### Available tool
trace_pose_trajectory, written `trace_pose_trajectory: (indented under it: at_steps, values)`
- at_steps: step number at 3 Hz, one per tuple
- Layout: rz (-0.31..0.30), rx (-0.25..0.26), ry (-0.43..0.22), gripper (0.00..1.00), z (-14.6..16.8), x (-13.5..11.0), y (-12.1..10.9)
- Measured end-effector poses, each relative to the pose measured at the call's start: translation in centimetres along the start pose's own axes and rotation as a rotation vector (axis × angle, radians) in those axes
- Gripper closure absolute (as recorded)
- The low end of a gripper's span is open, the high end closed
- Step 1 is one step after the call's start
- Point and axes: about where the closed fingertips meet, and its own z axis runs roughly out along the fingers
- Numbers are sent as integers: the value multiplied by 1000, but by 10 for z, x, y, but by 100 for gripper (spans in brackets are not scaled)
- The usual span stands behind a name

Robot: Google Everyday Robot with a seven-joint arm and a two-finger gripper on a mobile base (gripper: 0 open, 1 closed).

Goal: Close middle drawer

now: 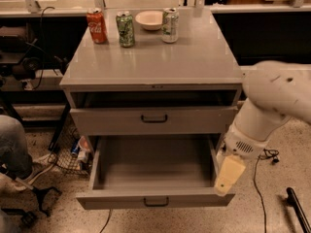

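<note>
Two drawers stand out from the cabinet (155, 62): your middle drawer (116, 198) is pulled far out at 6 o'clock, plain grey inside showing. Your gripper (228, 176) hangs at its 3 o'clock, by the right front corner; spread or closed, you can't tell.

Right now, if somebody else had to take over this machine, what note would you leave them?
The gripper hangs low at the right front corner of the middle drawer; whether it touches the drawer cannot be told.
The middle drawer is pulled far out, its grey inside in full view.
The top drawer above it stands slightly ajar.
Done: nothing yet on the closing itself.
Left: push the middle drawer's front back until it sits flush in the cabinet.
</note>
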Motion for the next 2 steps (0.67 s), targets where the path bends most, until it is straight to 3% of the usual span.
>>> trace_pose_trajectory:
  at_steps: [1,2]
  values:
    - [104,-90,6,41,72,15,3]
    - [184,-144,-27,64,137,29,1]
